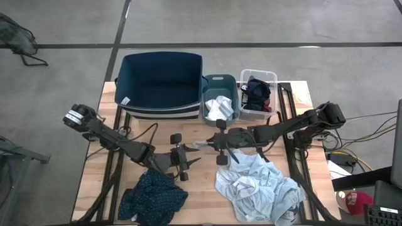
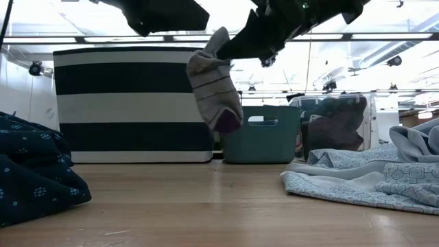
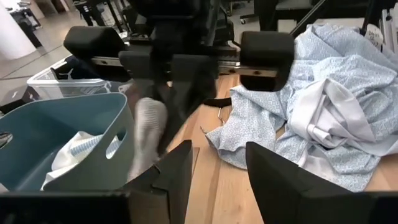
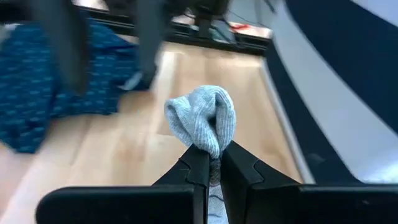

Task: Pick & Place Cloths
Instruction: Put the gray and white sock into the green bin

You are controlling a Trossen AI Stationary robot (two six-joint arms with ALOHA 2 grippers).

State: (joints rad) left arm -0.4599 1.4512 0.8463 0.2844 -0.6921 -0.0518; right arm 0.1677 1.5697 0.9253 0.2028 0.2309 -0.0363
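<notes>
right pincer (image 4: 212, 163) pinches grey sock (image 4: 202, 118)

In the low view both arms were cut off by the top edge, so only dark undersides showed above the hanging grey sock (image 2: 215, 84). The dark teal dotted cloth (image 2: 34, 168) ran off the left edge. The clear bin's (image 1: 258, 94) dark contents were too small to identify.

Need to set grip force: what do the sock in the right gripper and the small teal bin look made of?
The grey sock, pinched in the right gripper, looks like soft ribbed knit: it droops limp and folds over the fingers. The small teal bin looks like rigid moulded plastic with a smooth matt finish, a cut-out handle and a clean even rim. The left gripper waits open above the table.
</notes>
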